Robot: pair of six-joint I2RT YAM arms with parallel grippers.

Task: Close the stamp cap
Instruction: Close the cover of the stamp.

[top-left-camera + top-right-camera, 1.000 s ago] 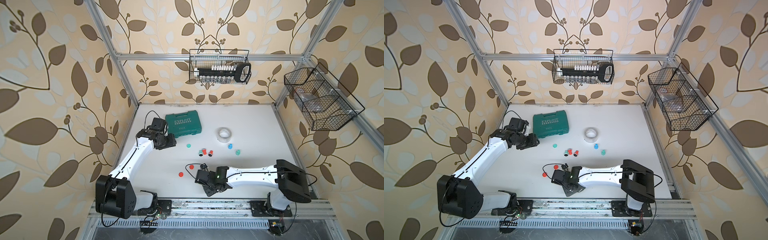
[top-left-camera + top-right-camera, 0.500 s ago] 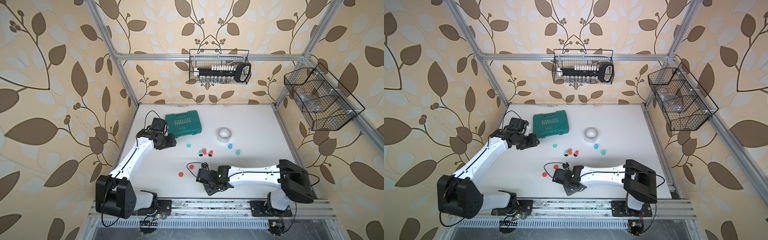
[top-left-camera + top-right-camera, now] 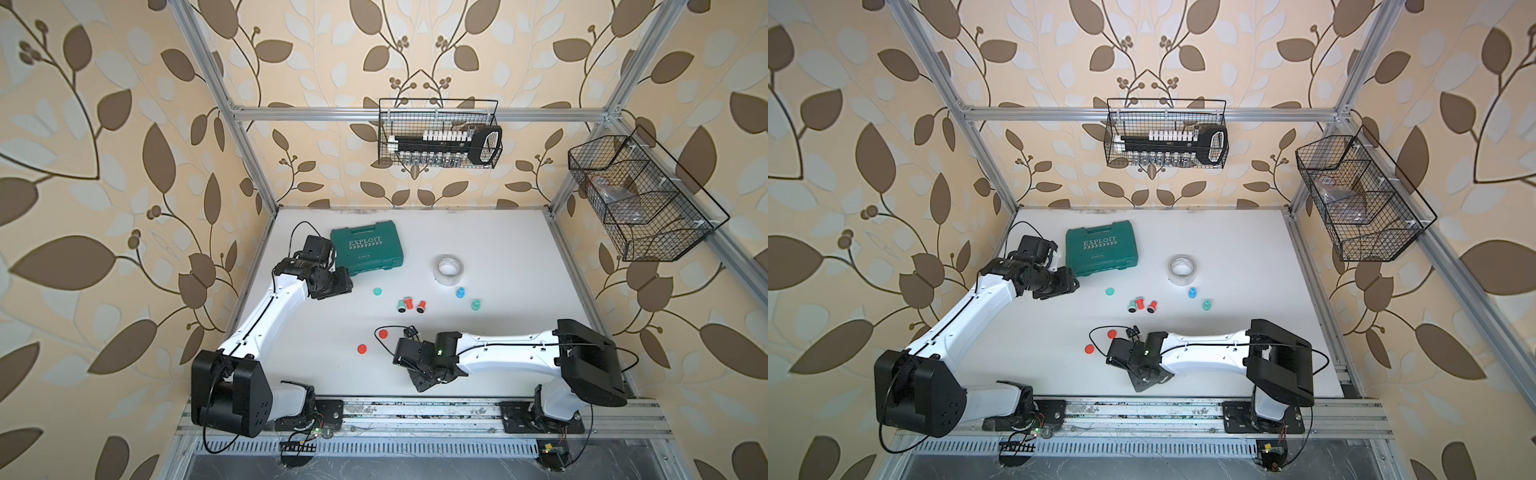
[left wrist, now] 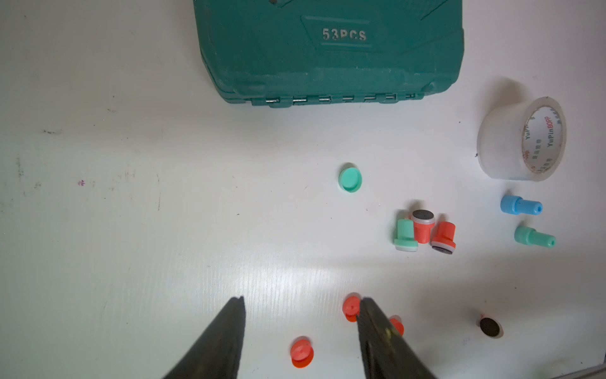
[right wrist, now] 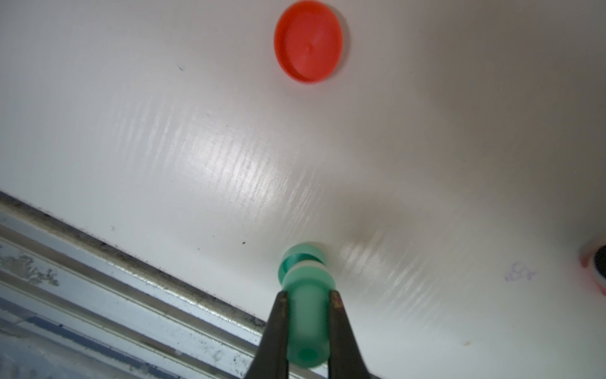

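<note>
Right gripper (image 5: 308,297) is clamped on the stem of a green stamp (image 5: 306,328), held nose-down near the front edge of the table (image 5: 164,131), just beside the metal rail (image 5: 98,262). A green cap (image 5: 303,252) sits on the stamp's far end, down by the table top. A white and darker green band shows between cap and stamp collar, so I judge the cap not fully home. Left gripper (image 4: 301,301) hangs with its jaws apart and nothing between them, near the toolbox (image 4: 328,49), well apart from the work.

Risks as I see them:
- **Grip:** it is on a smooth round stem, so a hard push could let the stamp slide up through the jaws or pivot.
- **Lean:** if the stamp leans, the cap may seat crooked or squirt out sideways.
- **Edge:** this close to the edge, a loose cap could drop onto the rail.
- **Support:** nothing else steadies the cap.

Hard to make out:
- **Cap end:** it is blurred in the right wrist view. I cannot tell whether the cap touches the table or whether the stamp stands square to it.
- **Top views:** in both, the right wrist covers stamp and cap completely.
- **Frame edge:** a black-faced object (image 5: 596,267) with a red and white rim is cut off there, possibly another stamp.
- **Left wrist view:** a dark oval (image 4: 489,327) on the table, which I cannot identify.
</note>
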